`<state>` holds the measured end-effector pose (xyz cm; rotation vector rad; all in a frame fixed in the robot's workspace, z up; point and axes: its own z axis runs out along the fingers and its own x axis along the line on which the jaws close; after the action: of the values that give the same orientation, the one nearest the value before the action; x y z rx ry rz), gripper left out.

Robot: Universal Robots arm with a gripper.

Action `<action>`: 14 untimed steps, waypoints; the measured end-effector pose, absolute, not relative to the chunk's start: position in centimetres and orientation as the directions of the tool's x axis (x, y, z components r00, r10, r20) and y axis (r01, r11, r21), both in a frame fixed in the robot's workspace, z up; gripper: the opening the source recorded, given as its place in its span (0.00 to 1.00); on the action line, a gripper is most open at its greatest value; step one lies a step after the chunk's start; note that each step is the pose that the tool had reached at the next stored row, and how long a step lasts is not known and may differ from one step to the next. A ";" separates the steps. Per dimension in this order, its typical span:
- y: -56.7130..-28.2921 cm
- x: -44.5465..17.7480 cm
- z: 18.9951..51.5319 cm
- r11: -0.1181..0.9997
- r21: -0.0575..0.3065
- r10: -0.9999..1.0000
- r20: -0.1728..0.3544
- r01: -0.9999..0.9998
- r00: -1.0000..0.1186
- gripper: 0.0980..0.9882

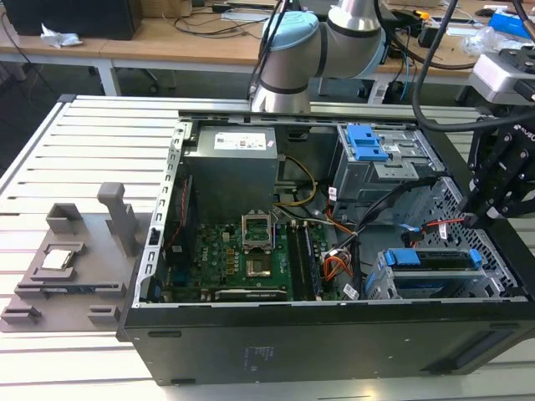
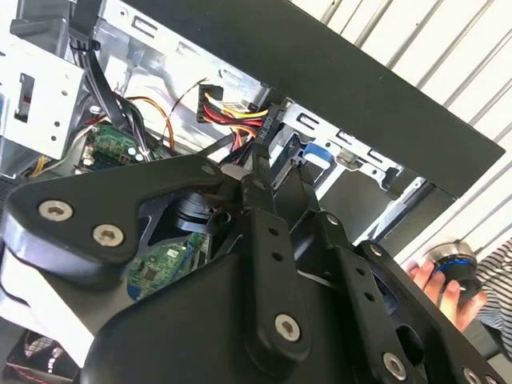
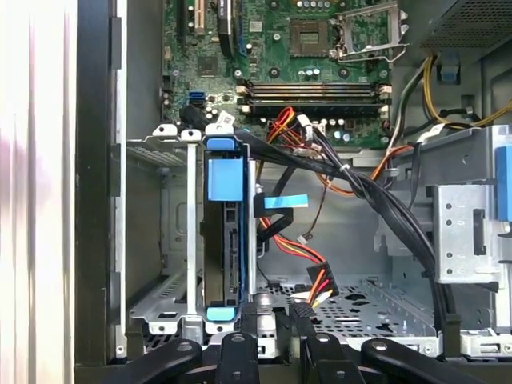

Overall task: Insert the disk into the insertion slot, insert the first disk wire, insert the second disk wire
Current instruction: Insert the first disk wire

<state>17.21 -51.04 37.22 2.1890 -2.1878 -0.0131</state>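
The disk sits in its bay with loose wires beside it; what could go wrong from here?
1. The red-and-yellow wire bundle lies loose close to the disk and the end effector; the arm might snag or bend it.
2. Black cables cross the case just beside the insertion slot, so they could catch on the end effector if it moves there.

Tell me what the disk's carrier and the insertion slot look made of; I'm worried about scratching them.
The disk's carrier: bright blue, smooth, matte, likely moulded plastic. The insertion slot: thin silver-grey panels with dull sheen and punched holes, apparently sheet metal.
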 end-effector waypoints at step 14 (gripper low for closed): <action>-49.9 18.1 35.7 -0.025 0.041 -0.999 0.047 -0.999 0.026 0.23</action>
<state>18.13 -49.89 35.66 2.2052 -2.1496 0.0077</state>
